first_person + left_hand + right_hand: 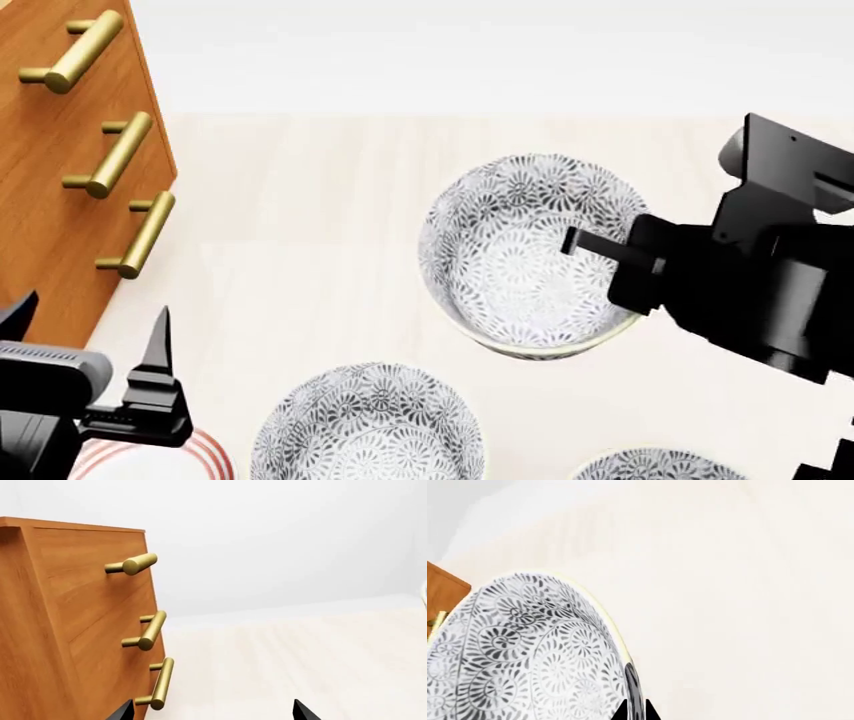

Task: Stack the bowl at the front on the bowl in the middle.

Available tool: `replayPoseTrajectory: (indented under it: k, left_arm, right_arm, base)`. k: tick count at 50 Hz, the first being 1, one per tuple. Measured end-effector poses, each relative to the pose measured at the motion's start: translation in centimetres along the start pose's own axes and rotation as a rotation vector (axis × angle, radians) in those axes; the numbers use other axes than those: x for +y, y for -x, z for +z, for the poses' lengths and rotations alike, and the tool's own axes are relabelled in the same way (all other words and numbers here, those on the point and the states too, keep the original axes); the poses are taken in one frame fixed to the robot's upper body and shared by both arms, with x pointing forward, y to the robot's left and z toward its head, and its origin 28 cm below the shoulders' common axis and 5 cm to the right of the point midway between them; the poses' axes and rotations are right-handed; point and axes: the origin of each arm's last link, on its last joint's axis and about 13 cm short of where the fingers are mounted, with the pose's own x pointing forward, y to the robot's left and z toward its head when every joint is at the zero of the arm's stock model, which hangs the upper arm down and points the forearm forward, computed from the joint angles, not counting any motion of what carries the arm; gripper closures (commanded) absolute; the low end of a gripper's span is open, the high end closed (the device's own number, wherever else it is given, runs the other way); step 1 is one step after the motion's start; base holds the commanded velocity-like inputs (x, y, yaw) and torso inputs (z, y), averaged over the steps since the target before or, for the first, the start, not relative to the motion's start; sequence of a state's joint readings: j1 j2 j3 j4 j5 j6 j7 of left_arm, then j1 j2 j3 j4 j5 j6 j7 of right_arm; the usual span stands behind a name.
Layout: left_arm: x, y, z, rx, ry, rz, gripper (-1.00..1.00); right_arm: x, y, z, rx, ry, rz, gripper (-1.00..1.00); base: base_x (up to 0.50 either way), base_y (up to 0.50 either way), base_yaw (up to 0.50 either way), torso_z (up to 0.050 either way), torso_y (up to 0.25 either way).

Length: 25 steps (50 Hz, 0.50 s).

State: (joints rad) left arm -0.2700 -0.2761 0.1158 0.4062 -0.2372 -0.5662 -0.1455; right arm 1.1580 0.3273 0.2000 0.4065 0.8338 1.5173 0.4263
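My right gripper [585, 246] is shut on the rim of a bowl [527, 250] with a grey floral pattern and holds it up off the pale table. In the right wrist view its fingertips pinch the bowl's [527, 650] rim, and the right gripper [634, 713] sits at the picture's edge. A second patterned bowl [367, 425] stands on the table nearer to me and to the left of the held one. A third bowl [654, 466] is cut off at the near right. My left gripper [91, 320] is open and empty by the dresser, seen as two dark tips of the left gripper [213, 715].
A wooden dresser [67, 150] with brass bar handles [152, 630] stands at the left, close to my left gripper. A red-ringed plate [160, 452] lies partly under the left arm. The pale table [307, 220] reaches to a white wall behind.
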Motion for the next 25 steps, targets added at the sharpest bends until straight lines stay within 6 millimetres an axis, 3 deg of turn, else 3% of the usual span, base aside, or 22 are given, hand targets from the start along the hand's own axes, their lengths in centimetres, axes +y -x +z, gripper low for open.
replayPoseTrajectory:
  k: [17,25]
  left_arm:
    - [0.1,-0.5,0.2,-0.001,0.003,0.002,-1.00]
    - [0.1,-0.6,0.4,-0.005,0.007,0.006,-1.00]
  right_arm:
    - [2.4,3.2,-1.4,0.021,0.122,0.147,1.00]
    - [3.1,3.8,-2.2,0.041,0.178,0.197,1.00]
  base:
    - [0.00,0.00,0.00,0.000,0.000]
    - [0.00,0.00,0.00,0.000,0.000]
